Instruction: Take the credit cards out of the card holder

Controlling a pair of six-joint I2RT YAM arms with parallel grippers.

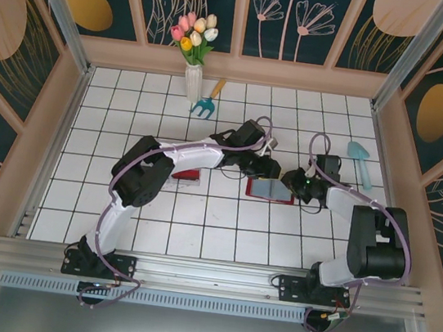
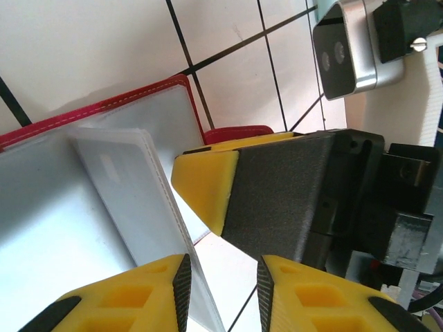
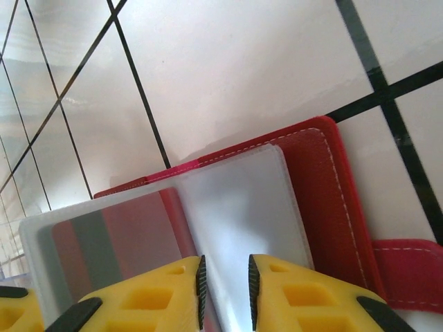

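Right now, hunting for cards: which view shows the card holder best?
Right wrist: the card holder lies open close up, red border and sleeves plain. Left wrist catches one corner; top external shows it small, partly covered.

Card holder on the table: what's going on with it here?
Both arms are bent over the open red card holder on the tiled table. The left gripper sits at the edge of a clear sleeve page tilted up from the holder; the right gripper is down at its clear sleeves. Whether either grips is unclear.
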